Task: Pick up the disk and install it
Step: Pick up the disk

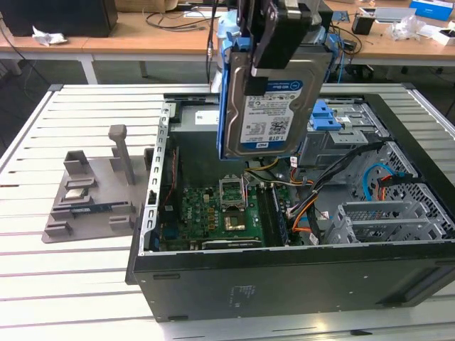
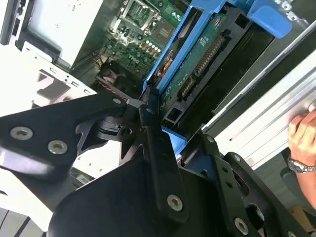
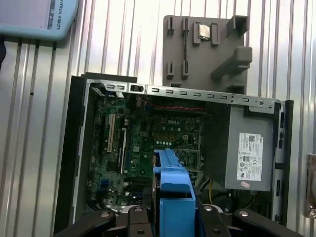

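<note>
Exterior view showed you the big open computer case (image 1: 284, 284). The disk (image 1: 274, 106) hung upright above the case's middle, not yet installed. Your gripper (image 1: 279, 42) pinched its top edge. This looked like the carrying step. Going down into the case would call for missing the cables (image 1: 320, 206).

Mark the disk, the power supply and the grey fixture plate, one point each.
disk (image 1: 274, 106): exterior view, on its blue-and-white label.
power supply (image 3: 249, 155): first wrist view, on its white sticker.
grey fixture plate (image 1: 99, 188): exterior view, on its flat base beside the upright post.
</note>
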`<state>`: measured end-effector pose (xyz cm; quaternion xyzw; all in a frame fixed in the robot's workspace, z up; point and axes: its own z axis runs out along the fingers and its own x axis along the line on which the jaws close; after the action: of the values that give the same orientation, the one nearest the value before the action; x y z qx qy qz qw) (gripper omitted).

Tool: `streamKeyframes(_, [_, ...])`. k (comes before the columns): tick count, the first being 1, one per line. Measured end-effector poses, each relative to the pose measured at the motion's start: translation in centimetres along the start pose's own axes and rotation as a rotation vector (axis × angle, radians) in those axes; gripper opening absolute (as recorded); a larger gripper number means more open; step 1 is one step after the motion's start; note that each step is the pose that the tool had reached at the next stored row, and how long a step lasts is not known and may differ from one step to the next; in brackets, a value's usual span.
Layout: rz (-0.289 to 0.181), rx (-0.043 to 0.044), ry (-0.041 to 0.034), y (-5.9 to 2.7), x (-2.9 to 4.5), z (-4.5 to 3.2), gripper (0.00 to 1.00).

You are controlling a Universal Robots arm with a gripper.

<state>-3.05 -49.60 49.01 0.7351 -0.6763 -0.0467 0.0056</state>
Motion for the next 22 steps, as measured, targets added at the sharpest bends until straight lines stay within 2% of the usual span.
streamKeyframes(3, [0.000, -0.0005, 0.0000, -0.83, 0.83, -0.05, 0.37])
streamKeyframes(6, [0.000, -0.0012, -0.0001, -1.86, 2.06, -0.10, 0.37])
streamKeyframes(12, [0.000, -0.0017, -0.0001, -2.80, 3.44, -0.13, 0.37])
streamKeyframes(18, [0.000, -0.0023, -0.0002, -3.97, 5.37, -0.15, 0.37])
streamKeyframes(22, [0.000, -0.0024, 0.0000, -4.68, 6.30, -0.11, 0.37])
